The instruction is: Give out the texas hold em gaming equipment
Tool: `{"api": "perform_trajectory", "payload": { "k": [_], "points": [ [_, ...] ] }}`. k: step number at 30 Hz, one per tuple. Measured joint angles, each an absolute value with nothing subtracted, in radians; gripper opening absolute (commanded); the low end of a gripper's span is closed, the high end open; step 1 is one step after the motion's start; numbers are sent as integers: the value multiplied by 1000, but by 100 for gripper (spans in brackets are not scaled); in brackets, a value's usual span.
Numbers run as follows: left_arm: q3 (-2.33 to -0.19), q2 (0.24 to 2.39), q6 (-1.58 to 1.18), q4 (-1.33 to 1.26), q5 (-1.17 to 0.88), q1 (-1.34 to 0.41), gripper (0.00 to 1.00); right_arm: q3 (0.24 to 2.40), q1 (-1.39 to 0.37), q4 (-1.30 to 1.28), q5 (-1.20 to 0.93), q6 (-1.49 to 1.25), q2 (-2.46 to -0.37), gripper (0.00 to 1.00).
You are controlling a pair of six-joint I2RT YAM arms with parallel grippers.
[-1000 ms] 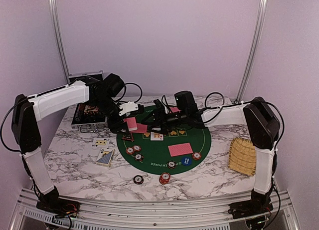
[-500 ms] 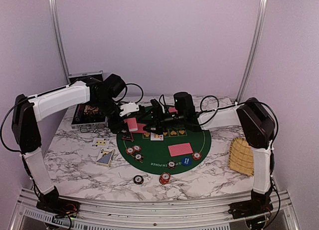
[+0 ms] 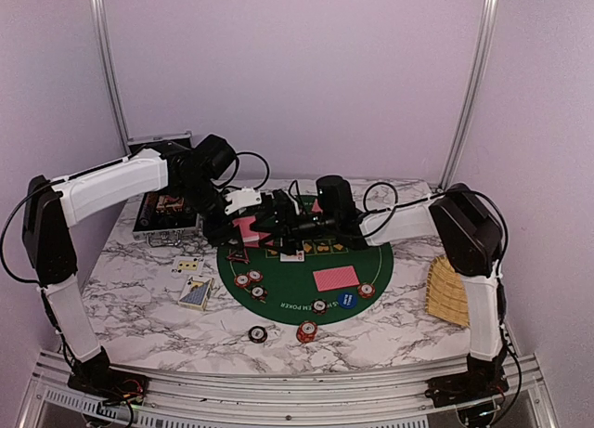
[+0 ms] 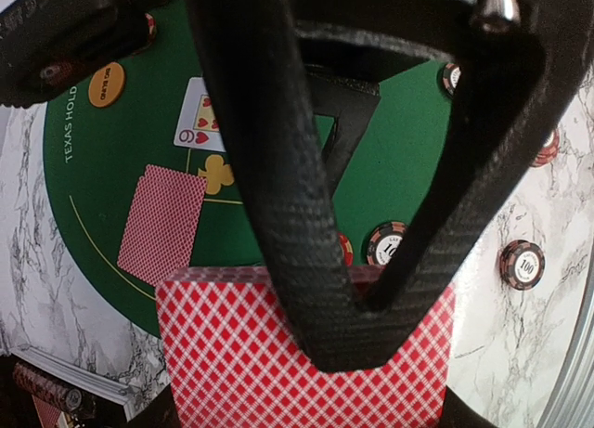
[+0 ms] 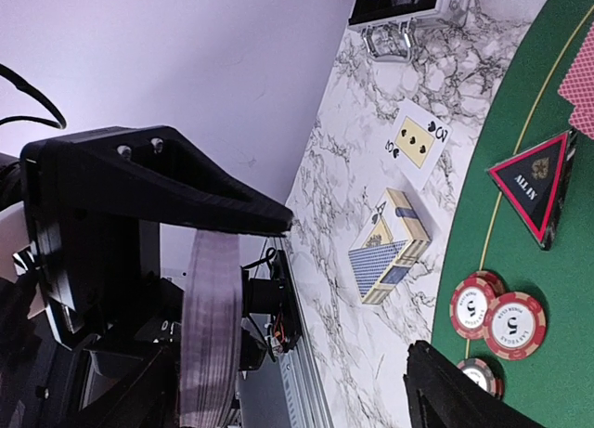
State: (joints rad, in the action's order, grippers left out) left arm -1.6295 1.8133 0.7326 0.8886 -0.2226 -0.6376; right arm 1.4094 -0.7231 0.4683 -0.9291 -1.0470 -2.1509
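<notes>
Lab cell: aluminium frame (image 3: 109, 66)

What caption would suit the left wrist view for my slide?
Left tool shut on red-backed cards above the green poker mat, chips and a face-up card below.

On the left pincer (image 4: 339, 349), fingers (image 4: 269, 168) are matt, ribbed black plastic; the cards (image 4: 232, 382) between them smooth paper; beneath, matt green cloth mat (image 4: 93, 149) on glossy marble-look table (image 4: 566, 214).

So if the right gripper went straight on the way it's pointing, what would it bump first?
Probably the red-backed deck, which the shut left gripper holds right in front of the open right gripper. Depth is hard to judge.
</notes>
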Motion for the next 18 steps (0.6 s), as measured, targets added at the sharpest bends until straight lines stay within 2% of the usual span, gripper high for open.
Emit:
{"api": "perform_trajectory", "payload": {
  "k": [18],
  "points": [
    [-1641, 1817, 733, 889, -219, -648, 0, 1514, -748, 540, -942, -1134, -2254, 82]
  ]
}}
